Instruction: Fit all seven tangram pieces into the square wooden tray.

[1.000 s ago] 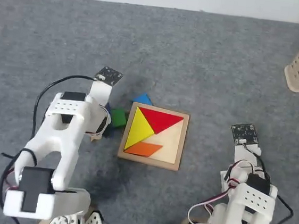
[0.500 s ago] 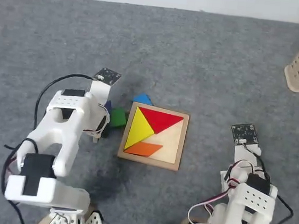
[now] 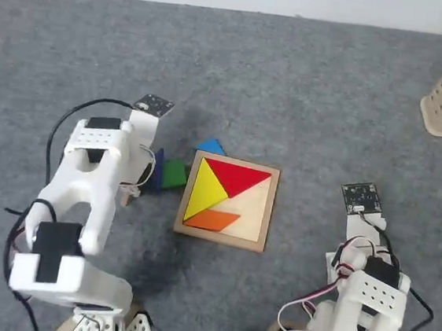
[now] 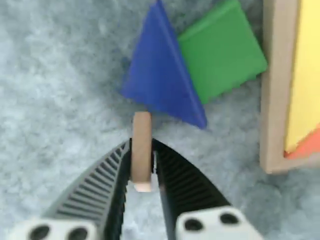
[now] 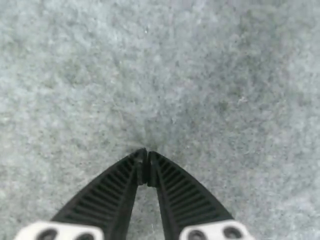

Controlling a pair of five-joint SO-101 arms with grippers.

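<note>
Square wooden tray (image 3: 253, 210) sits mid-tabletop, slightly rotated. Three pieces are in it: red triangle (image 3: 236, 176) at the far side, yellow triangle (image 3: 205, 187) on the left, orange parallelogram (image 3: 213, 221) near-left. The right half of the tray floor is bare wood.

Just left of the tray rim (image 4: 279, 85) lies the green square (image 3: 174, 174), with the dark blue triangle (image 4: 160, 75) touching its left side. Both are flat on the grey tabletop (image 3: 307, 95). A light blue piece (image 3: 211, 145) lies just off the tray's far-left corner.

Change: over the last second the left arm shifts left, away from the tray, and uncovers more of the green square and the dark blue triangle. Tray contents and loose pieces stay the same.

Left end effector (image 4: 141, 147) is clamped on a thin tan piece (image 4: 141, 130), held edge-on, its tip just short of the dark blue triangle's corner. Whether it is clear of the tabletop I can't tell.

Read for the task: likely a pick just made. The piece is gripped but headed off the tray, so it needs to be carried back right. That leaves three placed, one in hand and three loose — about halfway.

Right end effector (image 5: 143, 160) has its fingers together on nothing, over bare tabletop near-right, well apart from the tray. That arm is unchanged from the earlier frames.
</note>
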